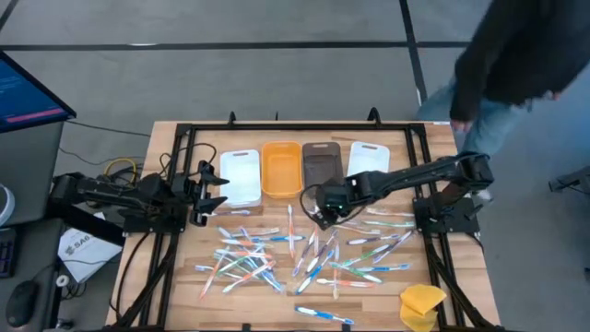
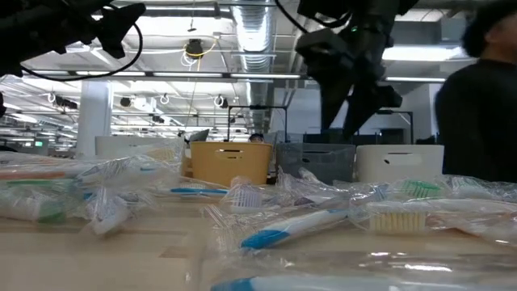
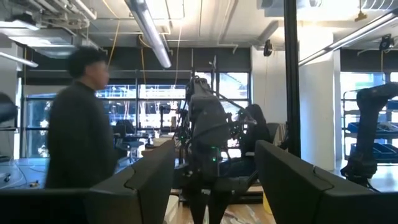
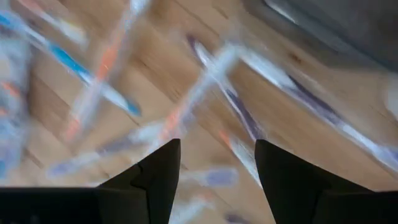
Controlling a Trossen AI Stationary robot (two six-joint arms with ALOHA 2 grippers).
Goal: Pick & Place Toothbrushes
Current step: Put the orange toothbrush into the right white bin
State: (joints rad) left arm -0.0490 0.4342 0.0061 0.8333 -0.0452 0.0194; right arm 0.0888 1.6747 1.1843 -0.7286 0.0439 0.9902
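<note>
Crowding the wooden surface (image 1: 184, 277): toothbrushes (image 1: 304, 254) (overlapping). Right gripper (image 1: 318, 214) hovering, jaws apart, empty; left gripper (image 1: 214, 191) likewise, idling. Risking a two-brush grab.

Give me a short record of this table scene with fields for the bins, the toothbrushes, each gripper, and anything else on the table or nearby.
bins: four small rectangular bins in a row at the table's far edge: white bin, orange bin, grey bin, white bin
toothbrushes: thin plastic toothbrushes scattered loose on the wooden table, none visible in a bin
left gripper: open, empty, at the table's left beside the first white bin
right gripper: open, empty, above the toothbrush pile
other: yellow sponge-like lump at a near corner
person: beyond the far right corner
</note>
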